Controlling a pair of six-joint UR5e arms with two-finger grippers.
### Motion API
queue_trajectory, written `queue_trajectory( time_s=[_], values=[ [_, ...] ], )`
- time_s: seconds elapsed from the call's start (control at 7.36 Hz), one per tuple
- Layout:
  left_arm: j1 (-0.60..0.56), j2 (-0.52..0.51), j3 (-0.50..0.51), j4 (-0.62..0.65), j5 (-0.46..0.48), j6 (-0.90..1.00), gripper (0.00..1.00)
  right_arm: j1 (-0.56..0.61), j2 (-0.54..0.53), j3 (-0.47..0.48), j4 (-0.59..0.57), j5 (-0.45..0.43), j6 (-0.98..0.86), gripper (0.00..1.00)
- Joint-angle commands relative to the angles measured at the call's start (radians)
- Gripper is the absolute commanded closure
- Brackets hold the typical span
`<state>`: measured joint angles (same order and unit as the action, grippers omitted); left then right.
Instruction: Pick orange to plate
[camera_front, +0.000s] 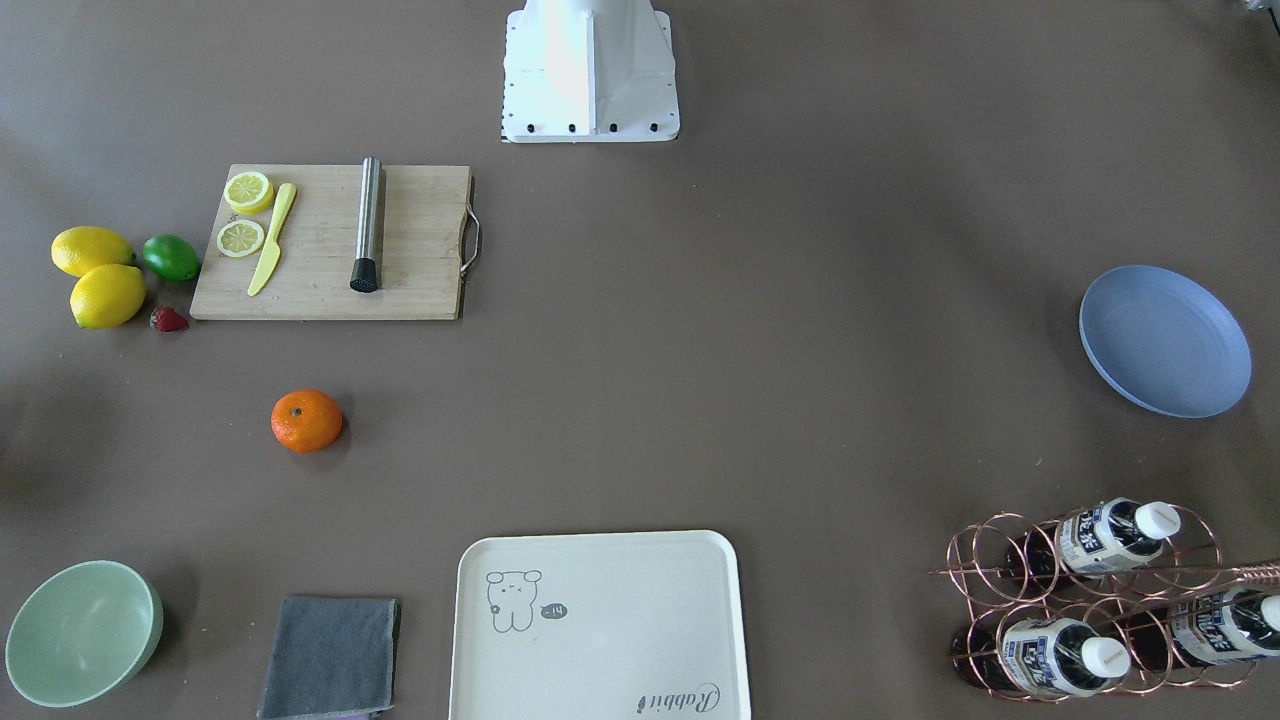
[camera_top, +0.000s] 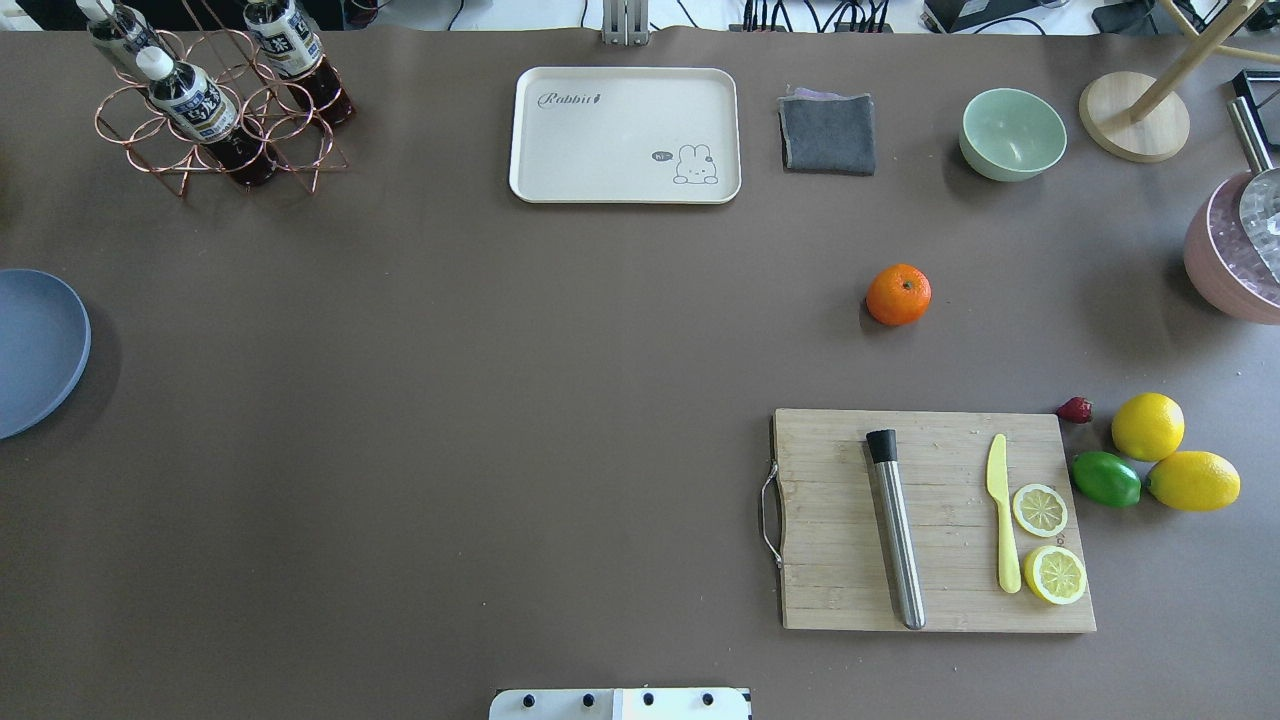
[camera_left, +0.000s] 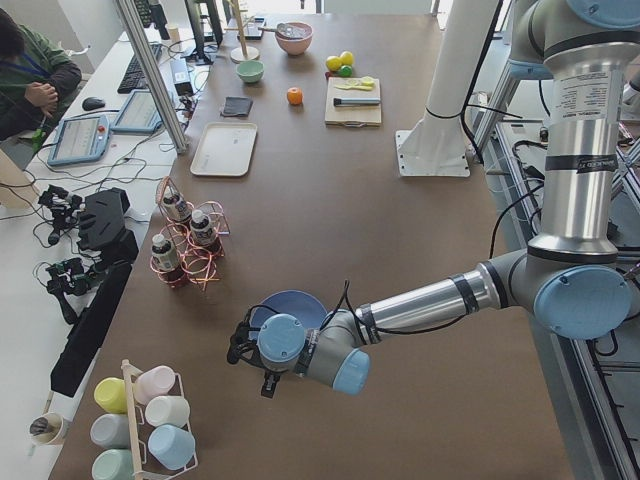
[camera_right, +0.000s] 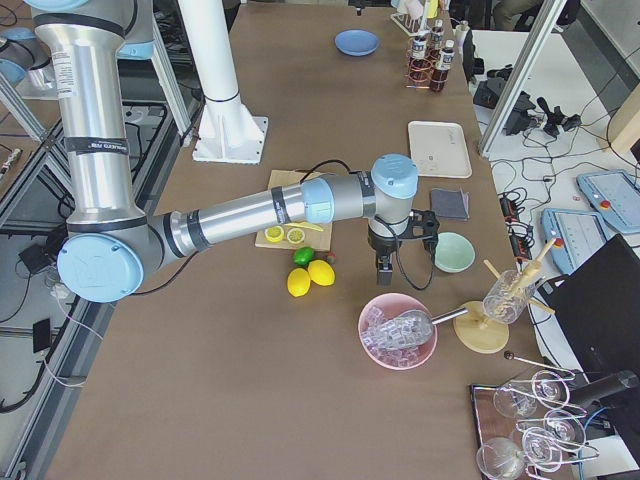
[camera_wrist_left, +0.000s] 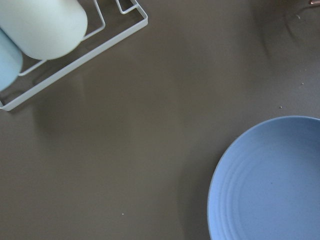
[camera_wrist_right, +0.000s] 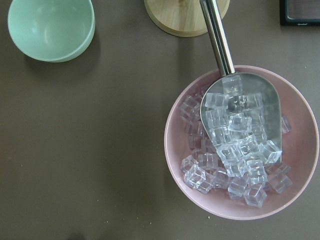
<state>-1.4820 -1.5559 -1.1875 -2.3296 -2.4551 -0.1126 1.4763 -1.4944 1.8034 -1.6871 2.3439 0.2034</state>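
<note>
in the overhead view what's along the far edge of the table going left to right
bottles → tray → cloth → green bowl → wooden base

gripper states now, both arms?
Left gripper: open.
Right gripper: open.

- The orange (camera_front: 306, 420): finely dimpled skin with a faint sheen.
- The plate (camera_front: 1165, 341): matt and smooth (plastic, by its look).
- The cutting board (camera_front: 330, 242): pale wood, grain showing.
- The rod (camera_front: 368, 222) on it: brushed metal, matt black tip.
- The towel (camera_front: 330, 657): grey cloth, soft nap.
- The bottle rack (camera_front: 1090, 600): shiny copper-toned wire.
</note>
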Motion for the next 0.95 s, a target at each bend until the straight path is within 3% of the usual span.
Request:
queue_trajectory(
  time_s=[0.0,0.54,0.81],
  values=[
    [0.098,0.0,0.02,-0.025,-0.001,-0.013,0.02,-0.002,0.0,0.001,0.017,0.002,0.02,0.0],
    [0.114,0.01,0.055,-0.027,-0.004,-0.012,0.03,-0.007,-0.003,-0.001,0.041,0.0,0.028,0.0],
    [0.124,0.011,0.057,-0.027,-0.004,-0.01,0.11,-0.008,-0.003,0.001,0.041,0.002,0.028,0.0]
  ],
)
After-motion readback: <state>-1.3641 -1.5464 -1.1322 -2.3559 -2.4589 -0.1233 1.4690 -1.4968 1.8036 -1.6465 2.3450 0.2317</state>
